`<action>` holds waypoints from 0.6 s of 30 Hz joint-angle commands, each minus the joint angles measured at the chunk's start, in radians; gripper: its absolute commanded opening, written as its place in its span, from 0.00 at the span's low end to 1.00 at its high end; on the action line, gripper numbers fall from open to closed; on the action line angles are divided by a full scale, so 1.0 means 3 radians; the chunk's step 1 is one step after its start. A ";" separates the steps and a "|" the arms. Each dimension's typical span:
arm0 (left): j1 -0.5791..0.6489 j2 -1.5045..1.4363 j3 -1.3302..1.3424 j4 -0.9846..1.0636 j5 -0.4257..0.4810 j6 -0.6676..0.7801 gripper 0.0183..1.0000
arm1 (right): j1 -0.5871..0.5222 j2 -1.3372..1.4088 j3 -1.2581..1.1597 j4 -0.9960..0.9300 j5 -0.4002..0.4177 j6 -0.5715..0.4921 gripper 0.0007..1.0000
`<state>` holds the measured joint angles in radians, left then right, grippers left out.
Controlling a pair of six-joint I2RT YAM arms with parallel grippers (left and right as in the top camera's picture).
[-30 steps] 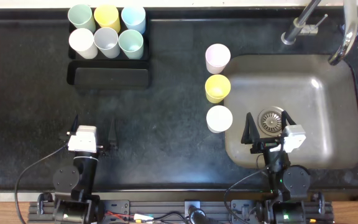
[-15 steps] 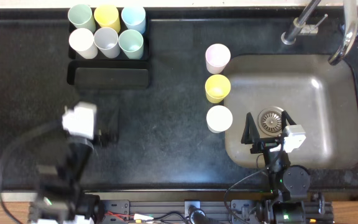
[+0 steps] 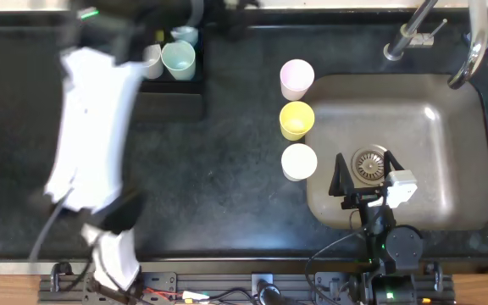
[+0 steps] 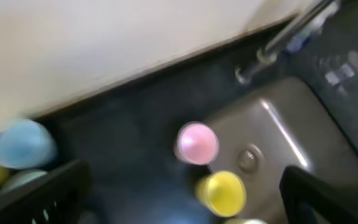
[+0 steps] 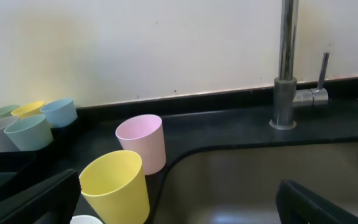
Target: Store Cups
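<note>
Three loose cups stand in a row on the dark counter beside the sink: a pink cup (image 3: 296, 78) (image 4: 197, 143) (image 5: 143, 142), a yellow cup (image 3: 296, 119) (image 4: 222, 191) (image 5: 117, 186) and a white cup (image 3: 299, 161). The black rack (image 3: 172, 93) at the back left holds several pastel cups, among them a teal cup (image 3: 178, 59) and a blue cup (image 4: 22, 144). My left arm (image 3: 91, 127) is raised high and covers most of the rack. Its gripper (image 4: 185, 202) is open, high above the counter and holding nothing. My right gripper (image 3: 364, 169) (image 5: 179, 208) is held open well above counter height at the sink's near-left side.
The steel sink (image 3: 430, 110) with its drain (image 3: 368, 163) takes up the right side. A faucet (image 3: 413, 30) (image 5: 284, 62) stands behind it. A white wall runs along the counter's back edge. Bare dark counter (image 3: 227, 186) lies between rack and cups.
My left arm has swung up from its rest spot near the front edge. It now stands high over the rack with its camera tilted toward the cups and sink. The right arm has not moved.
</note>
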<state>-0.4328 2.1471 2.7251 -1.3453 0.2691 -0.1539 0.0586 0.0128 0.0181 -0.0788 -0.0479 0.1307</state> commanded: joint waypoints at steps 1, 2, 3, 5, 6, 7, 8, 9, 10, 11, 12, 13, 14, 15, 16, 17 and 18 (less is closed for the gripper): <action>-0.0098 0.0657 0.0394 -0.0331 -0.0299 -0.0974 1.00 | -0.0028 -0.0031 -0.0045 0.0017 -0.0014 0.0014 1.00; -0.0098 0.0759 0.0394 -0.0375 -0.0264 -0.1076 1.00 | -0.0028 -0.0031 -0.0045 0.0017 -0.0014 0.0014 1.00; -0.0098 0.0837 0.0394 -0.0392 -0.0217 -0.1099 1.00 | -0.0028 -0.0031 -0.0045 0.0017 -0.0014 0.0014 1.00; -0.0104 0.0971 0.0394 -0.0385 -0.0084 -0.1101 1.00 | -0.0028 -0.0031 -0.0045 0.0017 -0.0014 0.0014 1.00; -0.0117 0.1017 0.0394 -0.0388 -0.0072 -0.1104 1.00 | -0.0028 -0.0031 -0.0045 0.0017 -0.0014 0.0014 1.00; -0.0137 0.1069 0.0394 -0.0390 -0.0076 -0.1111 1.00 | -0.0028 -0.0031 -0.0045 0.0017 -0.0014 0.0014 1.00; -0.0156 0.1118 0.0394 -0.0381 -0.0088 -0.1150 1.00 | -0.0028 -0.0031 -0.0045 0.0017 -0.0014 0.0014 1.00; -0.0175 0.1171 0.0394 -0.0347 -0.0089 -0.1167 1.00 | -0.0028 -0.0031 -0.0045 0.0017 -0.0014 0.0014 1.00; -0.0192 0.1216 0.0394 -0.0315 -0.0089 -0.1181 1.00 | -0.0028 -0.0031 -0.0045 0.0017 -0.0014 0.0014 1.00; -0.0211 0.1268 0.0394 -0.0282 -0.0090 -0.1219 1.00 | -0.0028 -0.0031 -0.0045 0.0017 -0.0014 0.0014 1.00; -0.0228 0.1315 0.0394 -0.0259 -0.0090 -0.1258 1.00 | -0.0028 -0.0031 -0.0045 0.0017 -0.0014 0.0014 1.00; -0.0243 0.1349 0.0394 -0.0254 -0.0090 -0.1282 1.00 | -0.0028 -0.0031 -0.0045 0.0017 -0.0014 0.0014 1.00; -0.0257 0.1392 0.0394 -0.0253 -0.0090 -0.1311 1.00 | -0.0028 -0.0031 -0.0045 0.0017 -0.0014 0.0014 1.00; -0.0271 0.1427 0.0394 -0.0253 -0.0089 -0.1315 1.00 | -0.0028 -0.0031 -0.0045 0.0017 -0.0014 0.0014 1.00; -0.0286 0.1442 0.0394 -0.0259 -0.0090 -0.1315 1.00 | -0.0028 -0.0031 -0.0045 0.0017 -0.0014 0.0014 1.00; -0.0303 0.1471 0.0394 -0.0261 -0.0088 -0.1315 1.00 | -0.0028 -0.0031 -0.0045 0.0017 -0.0014 0.0014 1.00; -0.0318 0.1486 0.0394 -0.0261 -0.0078 -0.1312 1.00 | -0.0028 -0.0031 -0.0045 0.0017 -0.0014 0.0014 1.00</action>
<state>-0.5098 2.5542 2.8170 -1.4220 0.2340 -0.5182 0.0586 0.0128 0.0181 -0.0792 -0.0479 0.1303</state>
